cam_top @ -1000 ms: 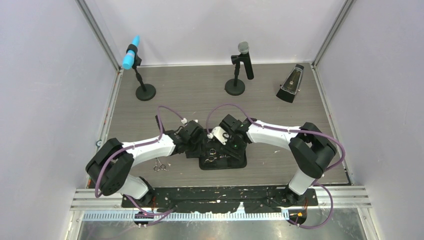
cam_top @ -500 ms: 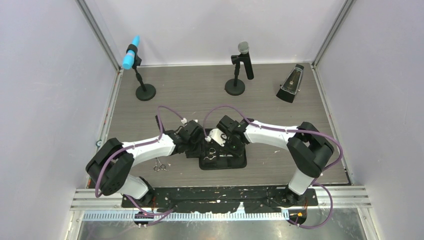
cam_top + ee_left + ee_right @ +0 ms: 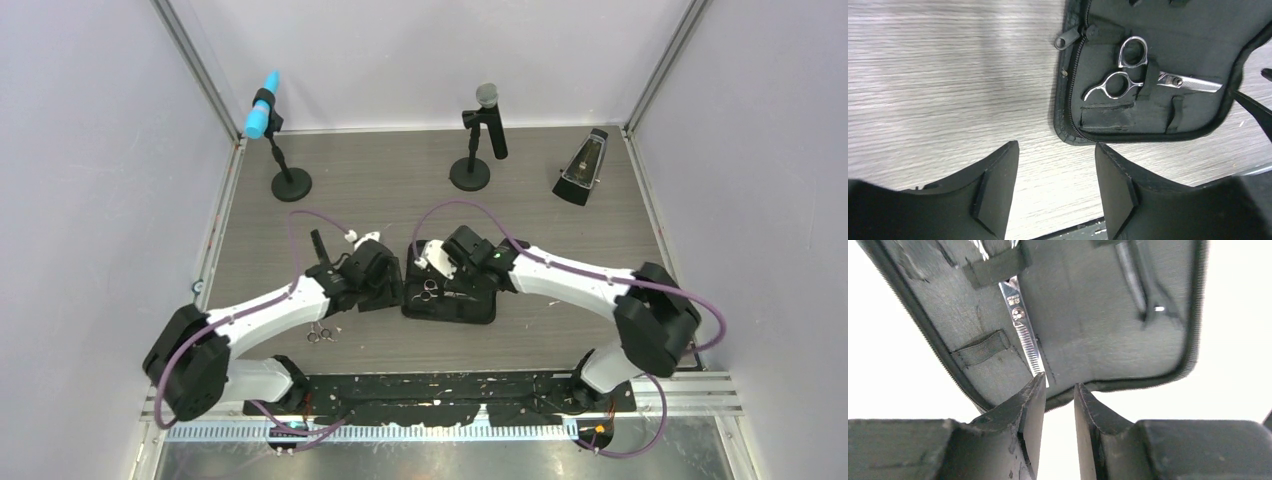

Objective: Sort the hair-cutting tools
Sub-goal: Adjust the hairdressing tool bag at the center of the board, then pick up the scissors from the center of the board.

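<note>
The black zip case [image 3: 455, 303] lies open at mid-table. One pair of silver scissors [image 3: 430, 292] sits strapped inside it, seen in the left wrist view [image 3: 1133, 75] and as a toothed blade in the right wrist view [image 3: 1024, 330]. A thin black hair clip [image 3: 1137, 277] sits in the case's other half. The second pair of scissors [image 3: 320, 333] lies loose on the table, front left. My left gripper [image 3: 388, 290] [image 3: 1055, 146] is open and empty over bare table beside the case's left edge. My right gripper [image 3: 445, 272] [image 3: 1059, 381] is narrowly open and empty at the case's rim. The comb is hidden.
Two microphones on round black bases stand at the back, one blue-tipped [image 3: 268, 120] and one grey-headed [image 3: 486, 125]. A black metronome [image 3: 583, 168] stands at the back right. White walls enclose the table on three sides.
Both grippers have lifted a little at the case, the right one also shifting slightly toward the back. The case now lies slightly farther back and its inside shows.
</note>
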`<state>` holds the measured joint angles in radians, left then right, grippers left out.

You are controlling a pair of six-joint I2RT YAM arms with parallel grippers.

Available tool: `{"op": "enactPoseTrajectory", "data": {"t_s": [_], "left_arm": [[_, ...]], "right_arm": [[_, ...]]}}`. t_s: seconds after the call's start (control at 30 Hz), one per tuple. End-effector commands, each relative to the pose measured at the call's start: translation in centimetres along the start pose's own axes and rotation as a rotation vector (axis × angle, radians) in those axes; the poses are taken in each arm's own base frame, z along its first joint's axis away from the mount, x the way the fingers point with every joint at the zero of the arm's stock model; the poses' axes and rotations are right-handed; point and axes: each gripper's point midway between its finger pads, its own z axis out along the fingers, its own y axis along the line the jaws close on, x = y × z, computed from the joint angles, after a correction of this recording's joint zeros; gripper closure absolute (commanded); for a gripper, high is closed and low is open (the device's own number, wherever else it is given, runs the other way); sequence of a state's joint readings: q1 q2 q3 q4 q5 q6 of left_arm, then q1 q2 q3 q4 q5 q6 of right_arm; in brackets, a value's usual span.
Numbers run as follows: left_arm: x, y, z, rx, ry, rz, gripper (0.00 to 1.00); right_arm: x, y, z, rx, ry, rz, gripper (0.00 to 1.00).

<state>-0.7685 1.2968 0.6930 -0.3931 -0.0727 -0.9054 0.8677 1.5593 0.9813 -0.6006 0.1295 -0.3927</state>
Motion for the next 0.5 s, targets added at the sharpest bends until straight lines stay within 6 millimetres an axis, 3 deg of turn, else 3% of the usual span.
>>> {"op": "enactPoseTrajectory", "data": {"t_s": [0.0, 0.3, 0.47], "left_arm": [[-2.6, 2.7, -2.3, -0.083, -0.123, -0.051, 0.38], [-4.2, 13.3, -5.0, -0.371, -0.241, -0.236, 0.17], [-4.5, 17.3, -5.2, -0.464, -0.232, -0.324, 0.16]], "right_arm": [[-4.0, -2.1, -4.3, 0.1, -0.234, 0.047, 0.63], [-6.6, -2.7, -9.1, 0.131, -0.491, 0.229, 0.58], [-7.4, -2.8, -10.5, 0.132, -0.605, 0.341, 0.56]]}}
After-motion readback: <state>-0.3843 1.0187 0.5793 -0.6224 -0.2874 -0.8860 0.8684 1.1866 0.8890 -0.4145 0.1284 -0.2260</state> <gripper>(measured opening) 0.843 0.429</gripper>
